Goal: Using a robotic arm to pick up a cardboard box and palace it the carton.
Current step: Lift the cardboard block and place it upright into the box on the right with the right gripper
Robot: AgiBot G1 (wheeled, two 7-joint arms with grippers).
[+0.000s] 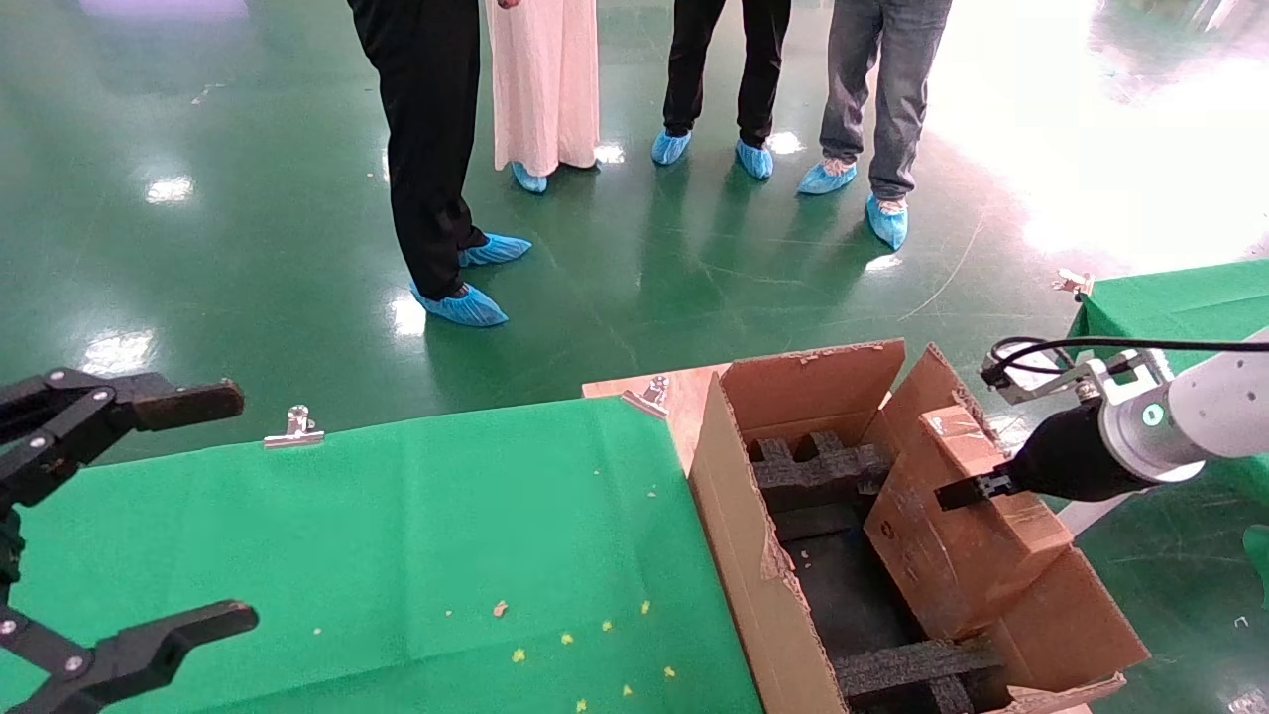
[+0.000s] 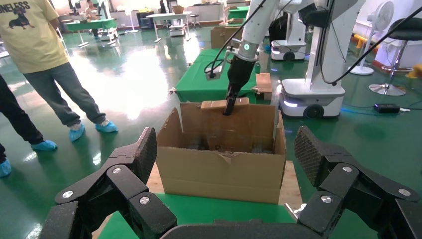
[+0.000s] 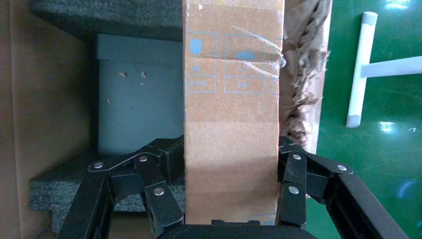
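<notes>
My right gripper (image 1: 967,488), on the white robotic arm (image 1: 1205,402), is shut on the small brown cardboard box (image 1: 947,540). The box hangs tilted inside the large carton (image 1: 744,535), against its right flap and above the black foam blocks (image 1: 823,471). In the right wrist view the box (image 3: 231,99) fills the gap between the gripper's (image 3: 230,149) fingers. The left wrist view shows the carton (image 2: 221,169) with the box (image 2: 214,104) and the right gripper (image 2: 230,107) at its far wall. My left gripper (image 1: 223,506) is open and empty at the table's left; it also shows in its own view (image 2: 226,149).
The carton stands at the right end of a green-covered table (image 1: 397,535), on a wooden board (image 1: 674,392). Metal clips (image 1: 294,426) hold the cloth. Several people (image 1: 436,149) stand on the green floor beyond. Another green table (image 1: 1180,297) is at the right.
</notes>
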